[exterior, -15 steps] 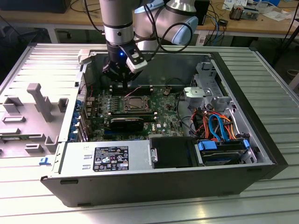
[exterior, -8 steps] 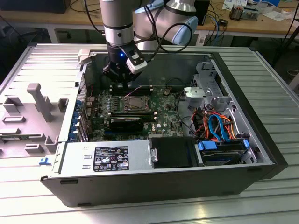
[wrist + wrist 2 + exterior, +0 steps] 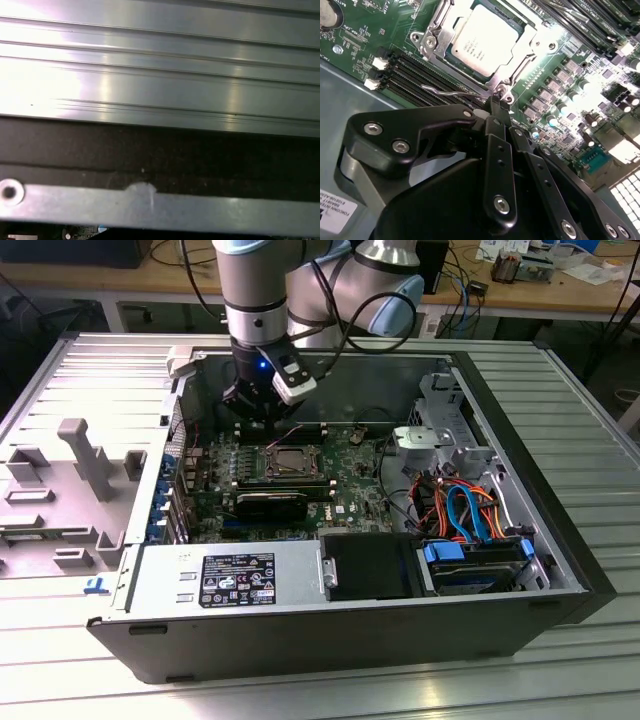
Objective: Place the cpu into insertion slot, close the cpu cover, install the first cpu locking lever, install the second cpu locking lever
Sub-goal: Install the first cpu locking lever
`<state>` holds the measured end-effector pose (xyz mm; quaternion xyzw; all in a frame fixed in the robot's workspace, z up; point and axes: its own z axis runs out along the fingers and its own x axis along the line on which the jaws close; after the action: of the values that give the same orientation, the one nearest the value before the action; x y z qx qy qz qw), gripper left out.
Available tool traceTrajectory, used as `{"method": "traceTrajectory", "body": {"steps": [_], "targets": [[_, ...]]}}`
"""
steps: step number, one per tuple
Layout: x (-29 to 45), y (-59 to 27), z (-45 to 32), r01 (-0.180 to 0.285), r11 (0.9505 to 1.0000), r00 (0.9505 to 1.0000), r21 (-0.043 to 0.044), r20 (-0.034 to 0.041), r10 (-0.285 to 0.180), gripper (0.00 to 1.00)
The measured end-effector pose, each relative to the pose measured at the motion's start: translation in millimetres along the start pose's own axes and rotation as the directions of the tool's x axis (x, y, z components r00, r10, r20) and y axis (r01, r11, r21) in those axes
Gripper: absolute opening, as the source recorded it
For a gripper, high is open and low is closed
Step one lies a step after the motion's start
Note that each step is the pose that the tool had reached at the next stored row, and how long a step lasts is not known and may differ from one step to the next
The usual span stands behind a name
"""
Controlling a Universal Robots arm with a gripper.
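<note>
Entry: my gripper (image 3: 492,107), fingers pinched together, is hovering at a thin, springy wire locking lever (image 3: 451,93), best pushed near its hooked end, while the light, fragile cpu (image 3: 482,42) is lying under the cpu cover (image 3: 517,62), upper centre of the second wrist view

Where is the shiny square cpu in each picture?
Exterior view: the cpu sits mid-board inside the open case, just in front of the gripper.
Second wrist view: the cpu lies in its metal frame beyond the gripper.
First wrist view: ribbed metal and a dark edge, no cpu.
Shared landmark: the green board.
</note>
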<state>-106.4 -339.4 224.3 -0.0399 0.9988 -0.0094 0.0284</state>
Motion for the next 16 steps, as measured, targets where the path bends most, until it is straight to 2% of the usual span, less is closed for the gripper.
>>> {"method": "traceTrajectory", "body": {"steps": [7,16], "targets": [[-2.5,-0.1,5.3,0.008,1.0,1.0,0.0,0.0002,-0.008,0.11],[-6.1,-0.3,12.3,0.052,0.9986,0.9986,-0.0022,0.001,-0.052,0.11]]}}
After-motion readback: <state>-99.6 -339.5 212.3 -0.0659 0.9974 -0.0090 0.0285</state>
